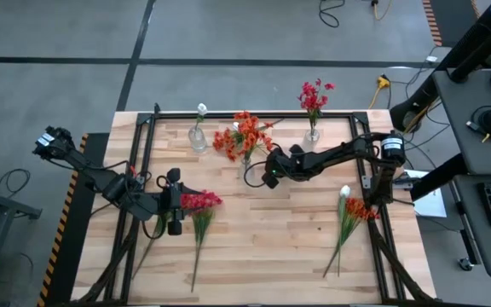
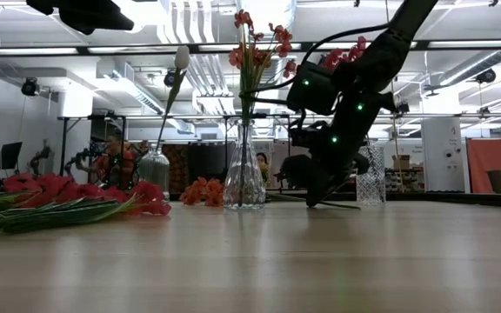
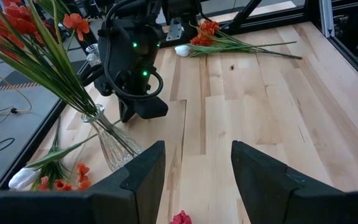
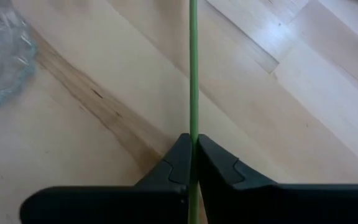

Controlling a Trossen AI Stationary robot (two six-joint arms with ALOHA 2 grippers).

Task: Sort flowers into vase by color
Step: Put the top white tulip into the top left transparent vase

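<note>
While my right pincer [image 4: 193, 163] sits low on the desk [image 1: 280, 247] at the frame's center, just beside the middle vase [image 1: 245, 159] of orange flowers [image 1: 241, 136], it is pinching a thin green stem [image 4: 192, 68]. My left pincer [image 1: 176, 223] rests at lower left with fingers spread, holding nothing, next to red flowers [image 1: 199, 202] lying flat. More flowers [image 1: 348, 213] lie at lower right.

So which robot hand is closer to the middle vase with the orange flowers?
The right hand, shut on a thin green stem just beside the middle vase. The left hand sits farther off, by the red flowers.
</note>
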